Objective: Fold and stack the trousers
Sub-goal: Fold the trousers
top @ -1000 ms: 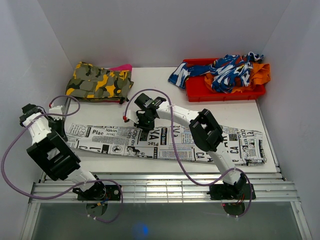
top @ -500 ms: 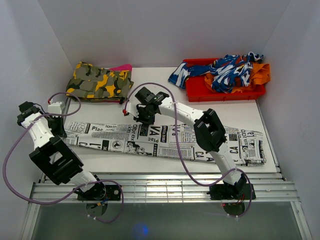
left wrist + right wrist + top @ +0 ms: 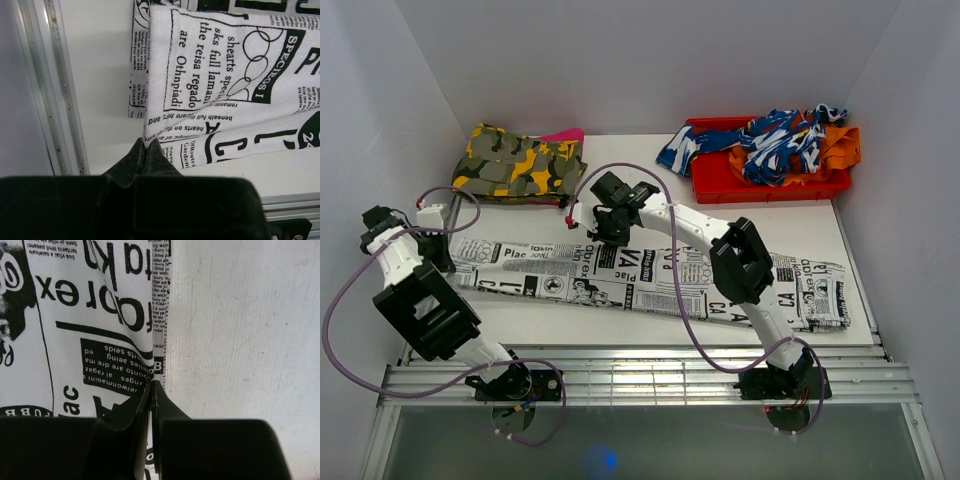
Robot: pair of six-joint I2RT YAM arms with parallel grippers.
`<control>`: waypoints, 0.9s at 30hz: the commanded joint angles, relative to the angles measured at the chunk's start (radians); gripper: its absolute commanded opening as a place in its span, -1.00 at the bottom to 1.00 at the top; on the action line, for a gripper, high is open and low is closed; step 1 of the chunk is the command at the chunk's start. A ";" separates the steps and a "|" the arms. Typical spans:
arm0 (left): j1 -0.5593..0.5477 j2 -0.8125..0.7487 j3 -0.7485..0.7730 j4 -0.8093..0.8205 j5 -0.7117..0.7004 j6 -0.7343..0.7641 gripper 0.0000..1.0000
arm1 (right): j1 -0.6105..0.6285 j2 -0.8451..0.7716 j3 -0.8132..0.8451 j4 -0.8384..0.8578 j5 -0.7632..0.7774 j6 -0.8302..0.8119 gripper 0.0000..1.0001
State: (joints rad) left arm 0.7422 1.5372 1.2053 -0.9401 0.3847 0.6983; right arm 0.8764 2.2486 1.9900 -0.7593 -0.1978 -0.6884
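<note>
White newspaper-print cloth trousers (image 3: 542,276) spread across mid-frame; left gripper (image 3: 146,149) and right gripper (image 3: 153,391) each pinched tight on an edge.

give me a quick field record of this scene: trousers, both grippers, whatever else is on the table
trousers: stretched out long, left to right, across the table
left gripper: shut on the trousers' left-end corner
right gripper: shut on the trousers' far edge, left of the middle
camouflage garment: folded, far left corner
red bin: far right, holding a blue-and-white garment and an orange cloth
</note>
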 commanded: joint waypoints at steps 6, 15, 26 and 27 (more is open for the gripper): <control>0.005 0.231 -0.023 0.178 -0.044 -0.085 -0.60 | -0.011 0.075 0.039 0.005 0.046 0.001 -0.36; 0.005 0.229 0.129 0.129 -0.020 -0.044 -0.02 | -0.040 -0.070 -0.060 0.002 0.063 0.033 0.69; -0.087 0.254 0.345 -0.141 0.204 0.213 -0.01 | -0.186 -0.178 -0.142 -0.169 -0.170 0.012 0.28; -0.101 0.277 0.371 -0.150 0.194 0.220 -0.04 | -0.185 -0.164 -0.105 -0.196 -0.181 0.018 0.26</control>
State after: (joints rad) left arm 0.6853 1.7699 1.5318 -0.9829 0.5011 0.8219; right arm 0.6685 2.0377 1.8431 -0.8471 -0.2821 -0.6640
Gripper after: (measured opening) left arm 0.496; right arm 0.643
